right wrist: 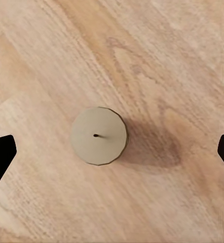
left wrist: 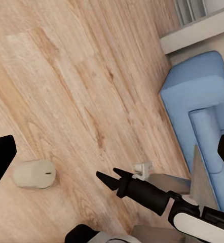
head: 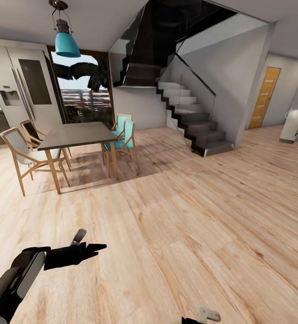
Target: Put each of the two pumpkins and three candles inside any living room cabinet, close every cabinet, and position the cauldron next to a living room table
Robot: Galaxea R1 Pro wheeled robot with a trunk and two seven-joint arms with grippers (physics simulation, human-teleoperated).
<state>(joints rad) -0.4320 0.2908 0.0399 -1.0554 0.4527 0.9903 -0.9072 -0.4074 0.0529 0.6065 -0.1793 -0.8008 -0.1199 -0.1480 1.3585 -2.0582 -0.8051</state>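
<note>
A beige candle [right wrist: 98, 135] stands upright on the wood floor, seen from straight above with its wick in the middle. My right gripper [right wrist: 114, 152] hangs open over it, one finger on each side and well clear of it. In the left wrist view an off-white candle [left wrist: 34, 173] rests on the floor, and the right gripper [left wrist: 108, 174] points toward it from a short way off. My left gripper [head: 97, 247] is open and holds nothing, low over bare floor. The pumpkins, cabinet and cauldron are out of view.
A dining table [head: 77, 135] with wooden chairs [head: 18, 153] stands ahead on the left. The staircase [head: 189, 121] rises at centre right. A blue sofa [left wrist: 203, 116] lies close beside my arms. Wide wood floor [head: 202, 216] stretches ahead.
</note>
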